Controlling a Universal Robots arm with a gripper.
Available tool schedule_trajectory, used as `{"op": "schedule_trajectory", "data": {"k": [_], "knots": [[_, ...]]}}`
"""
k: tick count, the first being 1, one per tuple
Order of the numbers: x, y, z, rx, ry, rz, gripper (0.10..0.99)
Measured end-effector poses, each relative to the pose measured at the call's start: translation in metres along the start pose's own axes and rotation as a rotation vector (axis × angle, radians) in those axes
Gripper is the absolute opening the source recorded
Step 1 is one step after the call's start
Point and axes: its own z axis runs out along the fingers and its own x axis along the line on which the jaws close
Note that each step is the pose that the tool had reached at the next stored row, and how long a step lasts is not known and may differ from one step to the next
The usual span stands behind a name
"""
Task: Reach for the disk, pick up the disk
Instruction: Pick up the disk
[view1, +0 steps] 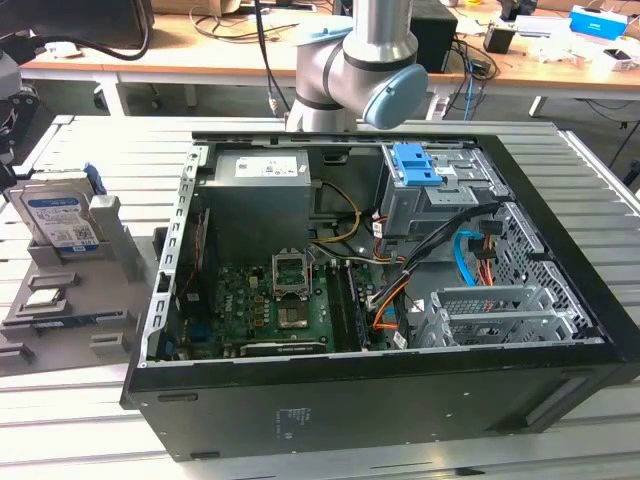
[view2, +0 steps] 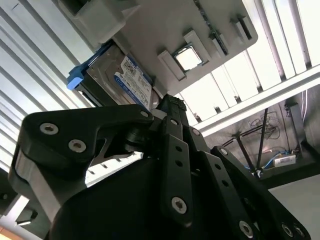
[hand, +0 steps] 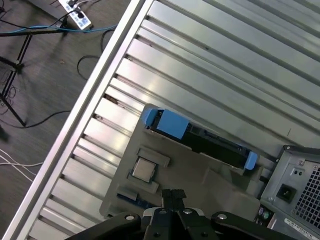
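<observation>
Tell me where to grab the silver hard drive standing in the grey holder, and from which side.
Probably best to take the silver-grey metal hard drive by its exposed upper part, pinching across its two broad flat faces, and come down from above. It stands on edge in the grey plastic holder, which covers its lower part, so only the top, with its blue plastic rail, is free.

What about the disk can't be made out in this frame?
Exterior view: the disk sits partly sunk in the grey holder, lower part hidden.
Second wrist view: the gripper covers part of the disk.
First wrist view: the disk is seen edge-on, label hidden.
</observation>
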Motion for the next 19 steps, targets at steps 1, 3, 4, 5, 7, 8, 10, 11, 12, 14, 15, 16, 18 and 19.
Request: {"op": "schedule_trajectory", "data": {"k": [1,3,4,5,7,8,10,11,12,14,15,16,18,19], "knots": [[0.0000,0.0000,0.0000,0.000,0.0005,-0.012,0.106],[0.0000,0.0000,0.0000,0.000,0.0017,-0.044,0.106],[0.0000,0.0000,0.0000,0.000,0.0021,-0.054,0.106],[0.0000,0.0000,0.0000,0.000,0.0029,-0.076,0.106],[0.0000,0.0000,0.0000,0.000,0.0038,-0.099,0.106],[0.0000,0.0000,0.0000,0.000,0.0042,-0.112,0.106],[0.0000,0.0000,0.0000,0.000,0.0051,-0.134,0.106],[0.0000,0.0000,0.0000,0.000,0.0054,-0.143,0.106],[0.0000,0.0000,0.0000,0.000,0.0063,-0.163,0.106],[0.0000,0.0000,0.0000,0.000,0.0076,-0.197,0.106],[0.0000,0.0000,0.0000,0.000,0.0080,-0.209,0.106],[0.0000,0.0000,0.0000,0.000,0.0083,-0.218,0.106],[0.0000,0.0000,0.0000,0.000,0.0090,-0.235,0.106],[0.0000,0.0000,0.0000,0.000,0.0095,-0.247,0.106]]}}
